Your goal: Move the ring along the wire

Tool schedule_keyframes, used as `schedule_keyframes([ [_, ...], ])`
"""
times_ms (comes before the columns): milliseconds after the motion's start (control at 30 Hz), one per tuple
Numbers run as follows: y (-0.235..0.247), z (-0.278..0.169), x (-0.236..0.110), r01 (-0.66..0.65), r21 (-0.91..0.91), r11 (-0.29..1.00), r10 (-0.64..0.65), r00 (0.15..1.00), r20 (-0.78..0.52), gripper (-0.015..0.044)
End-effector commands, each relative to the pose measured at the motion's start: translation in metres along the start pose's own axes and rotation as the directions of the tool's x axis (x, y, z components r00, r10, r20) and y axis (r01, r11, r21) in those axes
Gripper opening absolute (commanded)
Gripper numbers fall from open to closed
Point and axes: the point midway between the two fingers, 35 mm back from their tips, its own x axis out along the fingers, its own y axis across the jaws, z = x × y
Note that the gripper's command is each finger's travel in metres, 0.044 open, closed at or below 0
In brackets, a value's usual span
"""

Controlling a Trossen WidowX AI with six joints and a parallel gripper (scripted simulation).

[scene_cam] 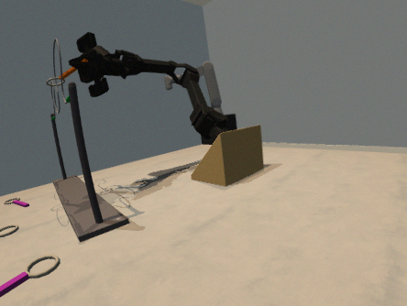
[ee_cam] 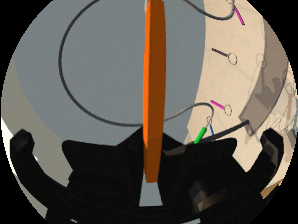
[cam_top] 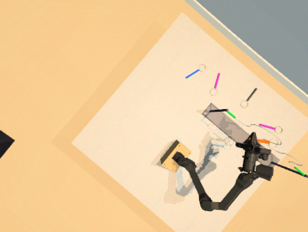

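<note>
My gripper (cam_top: 256,140) (scene_cam: 80,63) (ee_cam: 148,129) is shut on the orange handle (cam_top: 263,141) (scene_cam: 69,71) (ee_cam: 154,90) and holds it high in the air, level with the post tops. The ring (scene_cam: 48,82) at the handle's far end lies about level. The thin grey wire (scene_cam: 56,39) (ee_cam: 61,50) makes a large loop there and seems to pass through the ring. I cannot tell whether they touch. The near post (cam_top: 284,167) (scene_cam: 84,156) and far post (cam_top: 218,110) (scene_cam: 58,147) each carry a green wire part (cam_top: 299,171) (cam_top: 232,114) (ee_cam: 201,135).
The posts stand on a grey base plate (cam_top: 229,123) (scene_cam: 73,202). Spare rings with blue (cam_top: 192,73), magenta (cam_top: 216,80) (cam_top: 267,126) (scene_cam: 16,279) and grey (cam_top: 251,94) handles lie on the table. The arm sits on a tan wedge (cam_top: 170,153) (scene_cam: 234,156).
</note>
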Motion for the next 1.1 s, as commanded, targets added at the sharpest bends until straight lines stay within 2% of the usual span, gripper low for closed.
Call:
schedule_keyframes([
  [0,0.002,0.0,0.0,0.016,-0.045,0.999,-0.016,1.0,0.006,-0.015],
  [1067,-0.009,0.002,0.0,0.174,-0.311,0.934,-0.161,0.985,0.067,-0.015],
])
